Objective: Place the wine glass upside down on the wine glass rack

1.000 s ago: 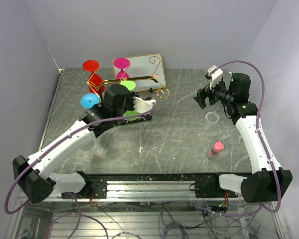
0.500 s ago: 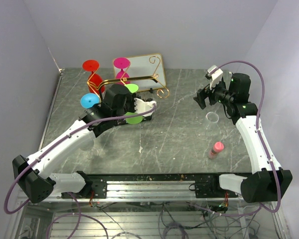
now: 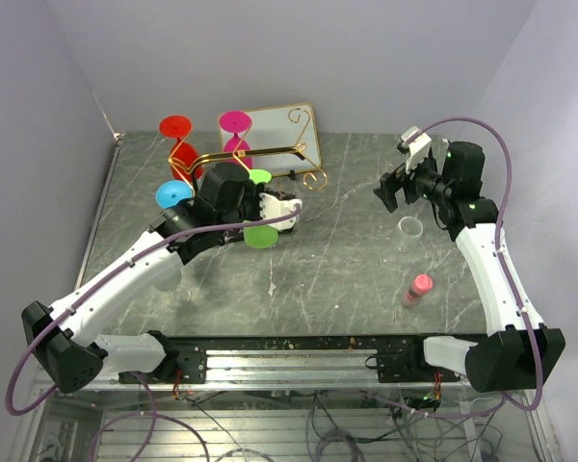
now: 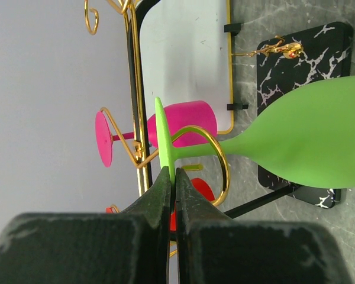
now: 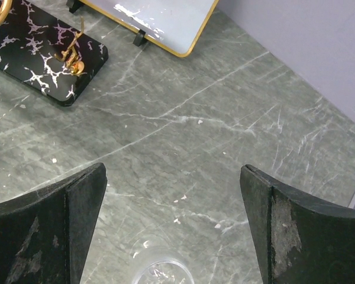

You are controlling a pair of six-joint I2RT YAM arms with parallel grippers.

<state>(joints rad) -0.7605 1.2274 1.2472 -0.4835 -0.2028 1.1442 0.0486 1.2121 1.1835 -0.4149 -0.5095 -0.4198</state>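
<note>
The bright green plastic wine glass (image 4: 313,130) is held upside down, its stem crossing a round loop of the gold wire wine glass rack (image 4: 137,100) and its bowl near the rack's black marbled slab. The left gripper (image 4: 173,174) is clamped tight on the rim of the glass's foot. The right gripper (image 5: 171,171) hangs well apart, jaws spread wide and empty, above a small clear cup (image 5: 163,275).

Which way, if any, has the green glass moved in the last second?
Yes. The green wine glass, pinched by the left gripper, shifted right and nearer, away from the gold bar of the wine glass rack.
</note>
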